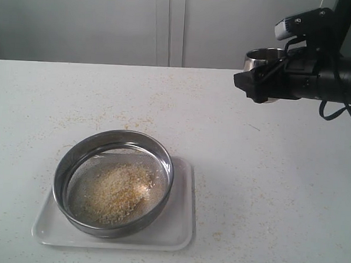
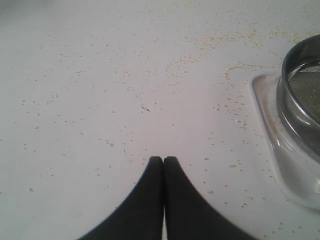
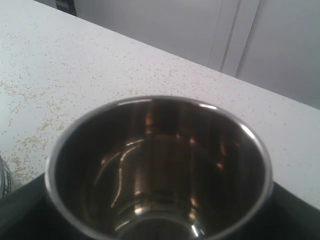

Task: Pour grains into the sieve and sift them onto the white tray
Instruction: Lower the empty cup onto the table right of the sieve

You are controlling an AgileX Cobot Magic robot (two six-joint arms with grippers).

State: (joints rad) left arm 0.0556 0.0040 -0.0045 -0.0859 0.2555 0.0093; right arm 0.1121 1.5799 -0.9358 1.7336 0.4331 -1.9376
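The sieve (image 1: 162, 155) stands on the white tray (image 1: 179, 226) at the front left of the table. A heap of yellow and pale grains (image 1: 116, 190) lies on its mesh. My right gripper (image 1: 254, 85) hangs high at the back right, shut on a small steel cup (image 1: 263, 56). In the right wrist view the cup (image 3: 160, 170) looks empty, with a dark finger (image 3: 20, 210) at its side. My left gripper (image 2: 163, 160) is shut on nothing, low over bare table beside the tray (image 2: 270, 135) and the sieve (image 2: 300, 100). The exterior view does not show it.
Stray grains (image 1: 135, 114) are scattered over the white table, thickest behind the tray. The left wrist view also shows loose grains (image 2: 220, 40). A pale wall with panel seams stands behind the table's far edge (image 1: 108, 64).
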